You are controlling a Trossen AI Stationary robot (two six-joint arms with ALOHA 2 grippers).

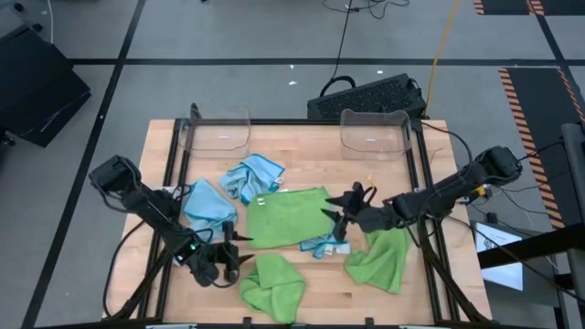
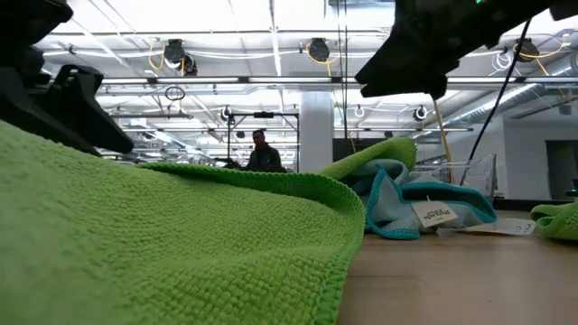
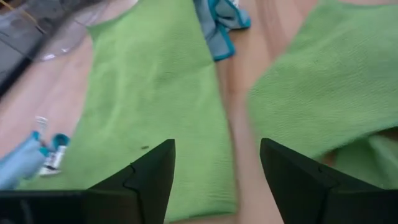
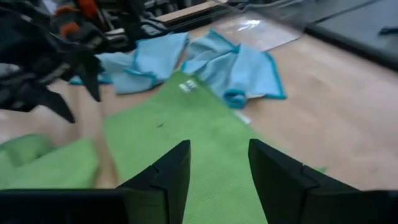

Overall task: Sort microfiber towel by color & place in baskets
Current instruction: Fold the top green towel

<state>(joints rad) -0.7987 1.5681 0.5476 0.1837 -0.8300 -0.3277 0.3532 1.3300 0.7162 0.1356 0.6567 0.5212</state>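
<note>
Lying bunched at the counter's (image 1: 160, 137) near edge is a green towel (image 1: 272, 285), with the left gripper (image 1: 230, 256) hovering just beside it, fingers standing wide and holding nothing. Sitting toward the near right corner is another crumpled green towel (image 1: 382, 258). Spreading across the middle is a flat green towel (image 1: 288, 217); the right gripper (image 1: 345, 208) is hanging over its right end, fingers parted and empty. Resting farther back are two blue towels (image 1: 208, 206) (image 1: 252, 175). Standing along the far edge are the two clear baskets (image 1: 216, 130) (image 1: 375, 132).

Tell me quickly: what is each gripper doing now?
Left gripper: open, holding nothing, beside the crumpled green towel.
Right gripper: open, empty, over the flat green towel.
</note>
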